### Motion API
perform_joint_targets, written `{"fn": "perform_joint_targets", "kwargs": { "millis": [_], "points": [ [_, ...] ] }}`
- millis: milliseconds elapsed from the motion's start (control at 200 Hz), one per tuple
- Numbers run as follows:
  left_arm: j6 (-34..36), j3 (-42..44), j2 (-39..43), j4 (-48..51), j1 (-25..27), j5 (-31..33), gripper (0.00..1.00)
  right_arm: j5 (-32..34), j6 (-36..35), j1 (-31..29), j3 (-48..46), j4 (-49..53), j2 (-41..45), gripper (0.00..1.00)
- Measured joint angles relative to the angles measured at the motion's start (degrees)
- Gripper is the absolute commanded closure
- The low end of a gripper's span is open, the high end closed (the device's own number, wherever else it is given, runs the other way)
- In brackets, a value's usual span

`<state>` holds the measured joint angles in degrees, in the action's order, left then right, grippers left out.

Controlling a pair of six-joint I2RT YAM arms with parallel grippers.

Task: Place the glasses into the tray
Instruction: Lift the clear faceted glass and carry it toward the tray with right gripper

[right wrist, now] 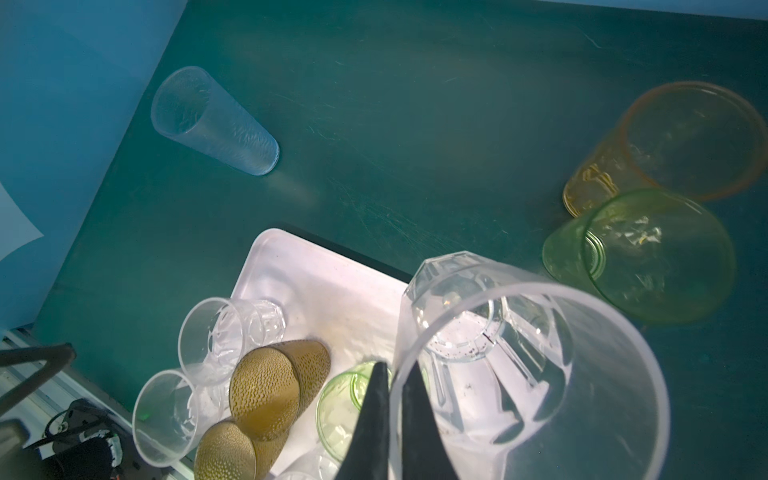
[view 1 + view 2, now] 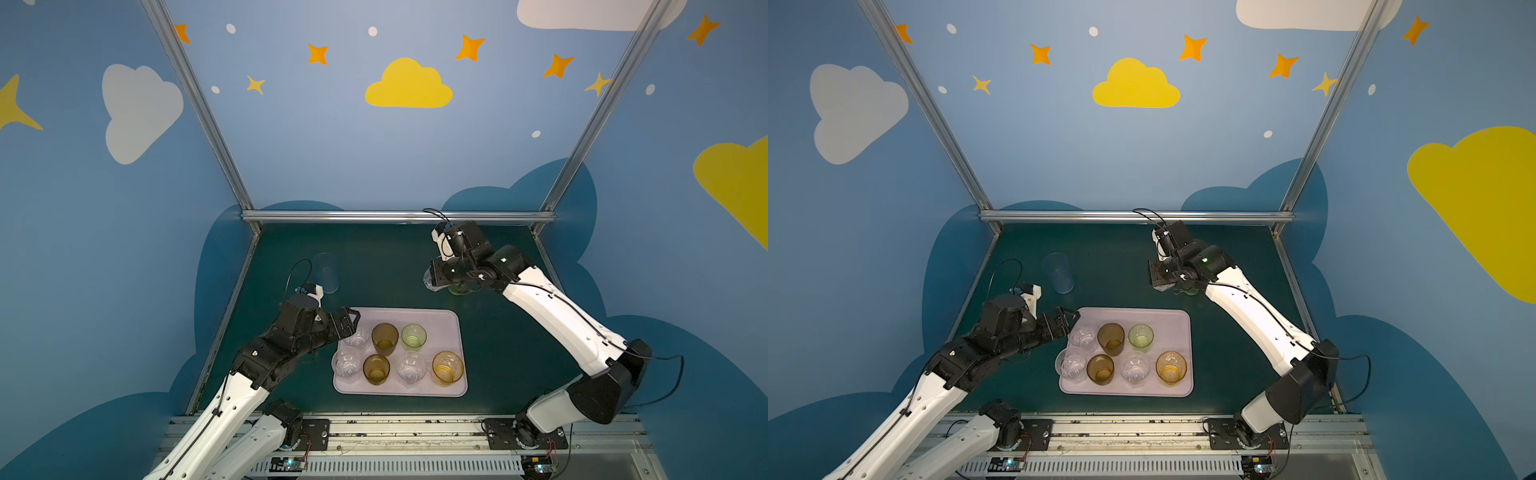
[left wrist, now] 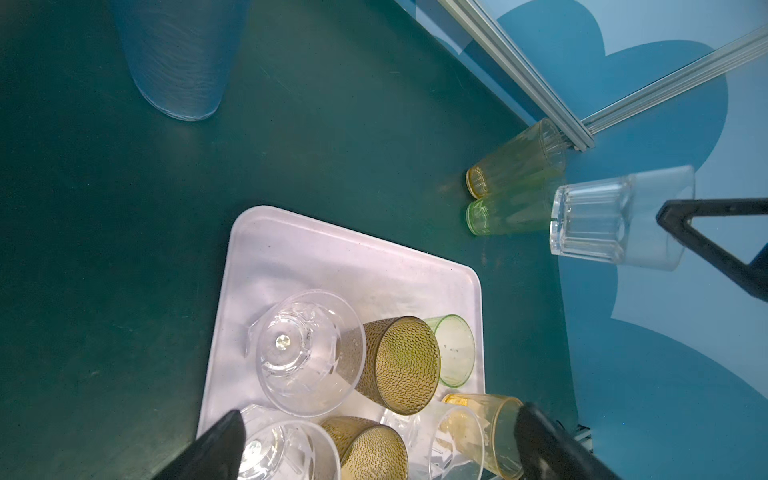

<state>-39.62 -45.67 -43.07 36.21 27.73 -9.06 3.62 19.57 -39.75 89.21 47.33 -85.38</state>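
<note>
The pale lilac tray [image 2: 441, 319] holds several upright glasses: clear faceted ones, two brown-amber [image 2: 385, 338], one green [image 2: 414, 336] and one orange [image 2: 447, 367]. My right gripper [image 1: 392, 368] is shut on the rim of a clear faceted glass [image 1: 519, 353], one finger inside and one outside. It holds that glass in the air beyond the tray's far right corner [image 2: 429, 281]. My left gripper [image 3: 380, 411] hangs open and empty over the tray's far left corner [image 2: 351, 322]. A tall pale blue glass [image 2: 326, 272] stands on the mat beyond it.
A tall yellow-green glass [image 1: 648, 257] and a tall orange glass [image 1: 681, 141] stand together on the dark green mat under my right arm. Blue walls and an aluminium frame rail [image 2: 399, 216] close off the far side. The arms' base rail runs along the near edge.
</note>
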Motion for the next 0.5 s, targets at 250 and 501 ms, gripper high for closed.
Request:
{"fn": "perform_joint_targets", "kwargs": {
  "millis": [250,501],
  "points": [
    [-2.3,0.3,-2.6,-1.4,4.2,0.6,0.00,1.1,-0.1,0.3,-6.9,0.5,6.7,1.00],
    [-3.6,-0.7,-7.3,-3.2,10.9,3.5,0.00,4.0,0.4,1.1,-11.2,1.9,11.2,1.00]
  ]
}}
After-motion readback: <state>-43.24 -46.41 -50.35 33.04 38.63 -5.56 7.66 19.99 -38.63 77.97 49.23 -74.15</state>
